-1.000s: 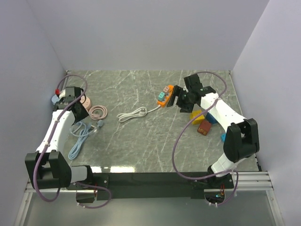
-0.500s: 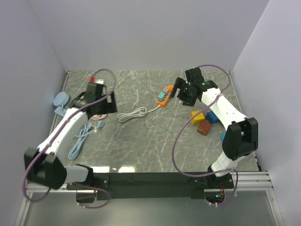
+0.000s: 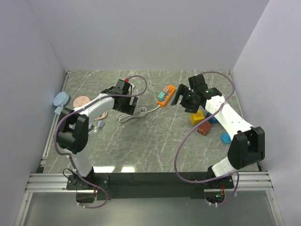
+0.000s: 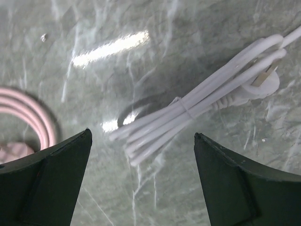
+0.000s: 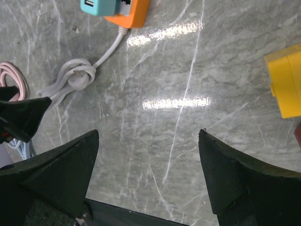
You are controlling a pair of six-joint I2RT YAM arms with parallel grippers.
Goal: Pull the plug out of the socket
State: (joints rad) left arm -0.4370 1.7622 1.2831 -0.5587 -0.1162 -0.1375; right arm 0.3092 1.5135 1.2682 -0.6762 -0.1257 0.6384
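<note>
Mid-table, orange socket strip (image 3: 168, 89) w/ teal plug (image 3: 161, 96), white cord (image 4: 188, 110) bundled; L gripper (image 4: 142, 135) & R gripper (image 5: 148, 132) wide open.

The right gripper (image 5: 148, 141) is seen above a grey marbled table (image 5: 188, 155), its two dark fingers (image 5: 61, 179) spread wide, with nothing held between them. At the top edge an orange socket (image 5: 134, 12) is cut off by the frame, and a teal plug (image 5: 99, 5) is seated against its left end. A white cord (image 5: 77, 77) is led from the socket down to the left, where it is gathered into a knotted loop. A pink cable (image 5: 10, 80) is glimpsed at the left edge, with a dark pointed part (image 5: 23, 115) just below it. A yellow block (image 5: 284, 80) is cut off at the right edge.
</note>
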